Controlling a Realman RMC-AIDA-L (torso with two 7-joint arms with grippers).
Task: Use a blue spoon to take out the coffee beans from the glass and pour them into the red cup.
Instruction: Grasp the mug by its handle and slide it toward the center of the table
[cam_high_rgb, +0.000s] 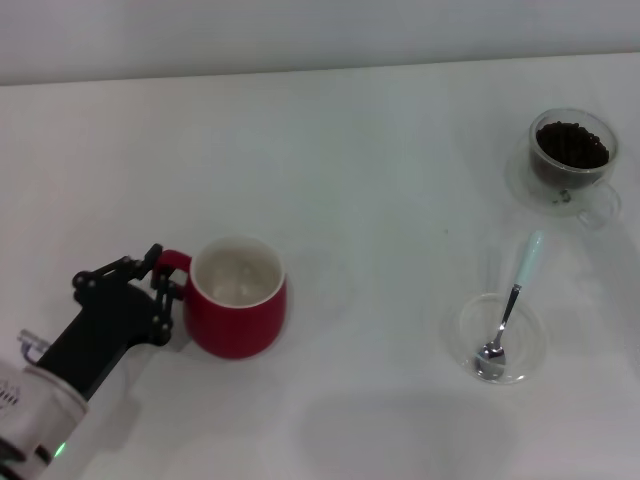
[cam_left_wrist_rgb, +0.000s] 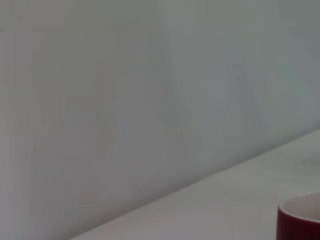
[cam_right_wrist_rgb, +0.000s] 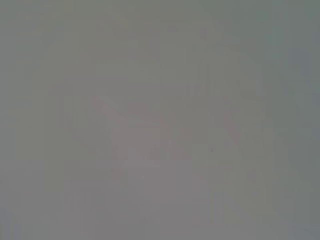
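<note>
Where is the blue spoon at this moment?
In the head view, the blue spoon is on the robot's right, its bowl in the clear dish, just before the glass of coffee beans.

From the head we look forward and down on the white table (cam_high_rgb: 380, 150), far enough off to take in the red cup (cam_high_rgb: 238, 297) at our left and the glass (cam_high_rgb: 572, 158) far right; from the left wrist we sit low and close by that cup (cam_left_wrist_rgb: 299, 220), facing across the tabletop (cam_left_wrist_rgb: 235, 195) toward a plain wall; these two views share the cup; the right wrist view gives us only blank grey.
</note>
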